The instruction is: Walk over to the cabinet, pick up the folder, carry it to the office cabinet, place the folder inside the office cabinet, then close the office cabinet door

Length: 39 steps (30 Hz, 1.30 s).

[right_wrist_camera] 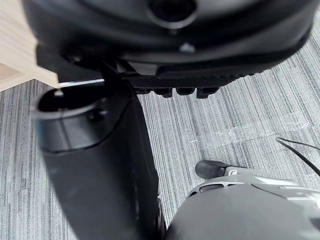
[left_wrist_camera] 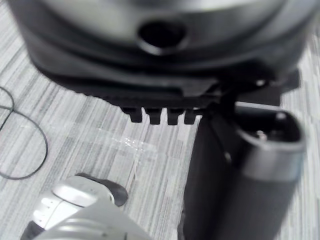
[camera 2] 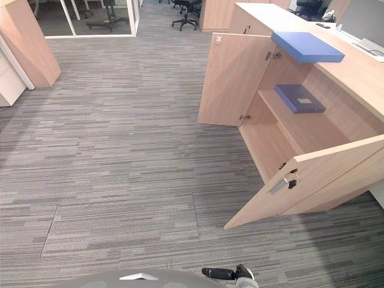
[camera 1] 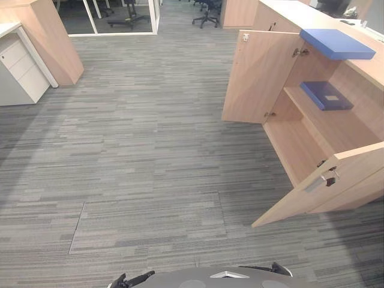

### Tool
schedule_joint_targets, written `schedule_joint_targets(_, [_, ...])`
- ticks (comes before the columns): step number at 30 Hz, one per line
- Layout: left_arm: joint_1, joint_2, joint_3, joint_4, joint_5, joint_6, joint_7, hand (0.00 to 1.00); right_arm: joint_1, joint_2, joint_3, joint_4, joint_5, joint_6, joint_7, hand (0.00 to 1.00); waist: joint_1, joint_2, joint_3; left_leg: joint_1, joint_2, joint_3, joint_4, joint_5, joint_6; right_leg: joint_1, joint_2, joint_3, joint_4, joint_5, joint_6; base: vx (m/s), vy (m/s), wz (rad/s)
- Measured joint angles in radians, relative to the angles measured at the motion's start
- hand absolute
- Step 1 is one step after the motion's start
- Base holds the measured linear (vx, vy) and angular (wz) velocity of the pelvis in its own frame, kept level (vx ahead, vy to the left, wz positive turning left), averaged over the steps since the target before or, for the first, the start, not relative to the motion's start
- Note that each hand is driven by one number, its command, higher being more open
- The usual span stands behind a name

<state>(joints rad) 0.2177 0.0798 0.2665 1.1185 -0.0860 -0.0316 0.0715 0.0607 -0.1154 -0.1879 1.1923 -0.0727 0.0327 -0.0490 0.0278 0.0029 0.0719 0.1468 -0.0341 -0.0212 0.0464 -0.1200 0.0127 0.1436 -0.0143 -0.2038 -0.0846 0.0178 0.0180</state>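
Left hand [left_wrist_camera: 235,170] and right hand [right_wrist_camera: 100,170] hang empty, fingers relaxed. The blue folder [camera 1: 337,43] lies flat on the cabinet top [camera 1: 297,17], overhanging its edge. Presumably light, stiff, smooth: grip the overhanging edge.

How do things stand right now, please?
Left hand, right hand open, holding nothing. Dark blue flat folder on shelf inside light wooden cabinet; lighter blue folder on top. Both doors open.
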Motion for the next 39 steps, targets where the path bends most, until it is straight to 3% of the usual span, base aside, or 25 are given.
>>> schedule_joint_targets(24, [0.004,0.010,0.005,0.013,-0.064,-0.010,-0.039,1.00,-0.004,0.008,-0.014,0.017,-0.002,0.000,0.001,1.00,-0.002,-0.023,0.009,0.018,-0.015,0.014,-0.032,0.015,0.010,-0.003,-0.015,0.008,-0.001,0.008,0.011,-0.02,0.009,-0.01])
schedule_joint_targets(34, [-0.004,0.005,0.017,0.009,-0.022,-0.020,0.083,1.00,-0.012,0.020,-0.018,0.021,-0.001,-0.001,-0.024,1.00,0.000,-0.036,0.014,0.003,-0.023,-0.009,-0.034,0.022,0.017,-0.011,-0.022,-0.011,-0.001,0.007,0.011,-0.03,-0.003,0.06])
schedule_joint_targets(39, [-0.003,0.003,0.025,0.009,-0.025,-0.022,0.090,1.00,-0.013,0.027,-0.038,0.021,0.000,-0.001,-0.028,1.00,0.000,-0.040,0.017,0.002,-0.024,-0.009,-0.034,0.023,0.017,-0.012,-0.023,-0.012,-0.001,0.008,0.011,0.00,0.000,0.00])
